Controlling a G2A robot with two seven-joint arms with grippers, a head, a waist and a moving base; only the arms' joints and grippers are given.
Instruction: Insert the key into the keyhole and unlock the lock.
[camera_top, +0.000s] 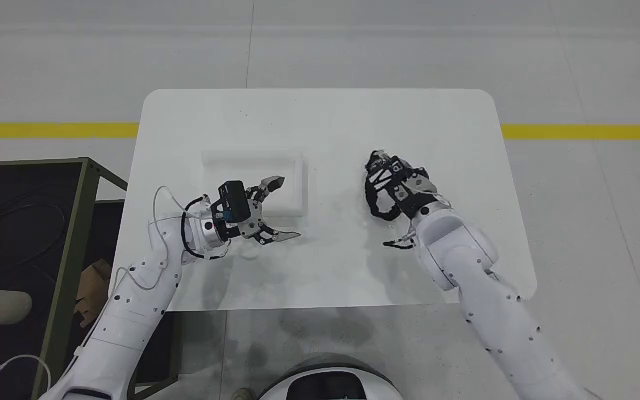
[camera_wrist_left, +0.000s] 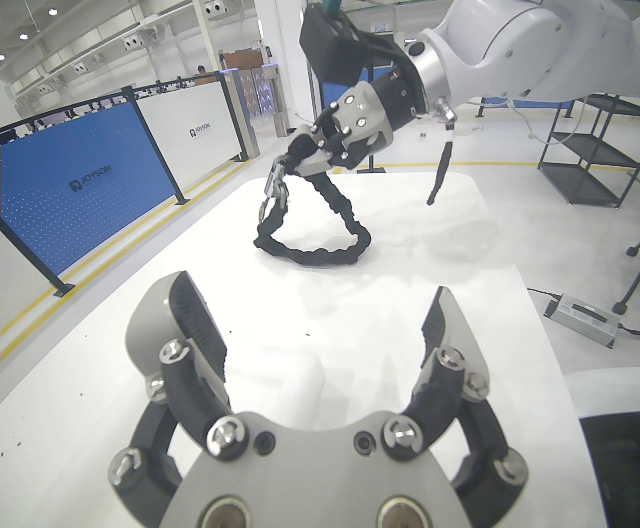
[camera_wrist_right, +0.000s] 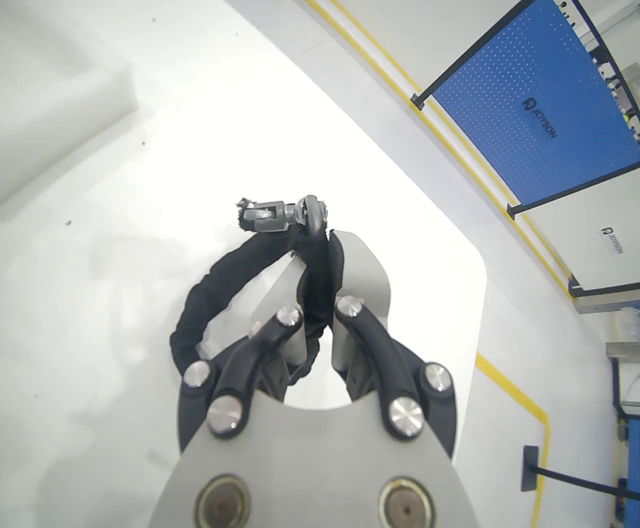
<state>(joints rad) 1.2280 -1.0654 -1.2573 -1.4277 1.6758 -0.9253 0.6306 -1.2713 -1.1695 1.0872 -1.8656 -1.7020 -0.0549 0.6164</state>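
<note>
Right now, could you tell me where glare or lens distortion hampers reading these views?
Top view: even light, but the white block nearly merges with the table. Left wrist view: the wide lens tilts the blue barrier, yet the lock stands out. Right wrist view: the glaring table washes out the block's edges.

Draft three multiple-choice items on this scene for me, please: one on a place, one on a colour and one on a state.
1. Where is the lock?
A. in the left gripper
B. in the right gripper
C. lying free on the table

2. What colour is the lock's sleeve?
A. blue
B. yellow
C. black

3. What state is the left gripper in?
A. open and empty
B. shut on the lock
C. shut and empty

Answers: B, the right gripper's jaws clamp the sleeve in its wrist view; C, the sleeve is black in every view; A, the left gripper's jaws stand wide apart with nothing between them.
</note>
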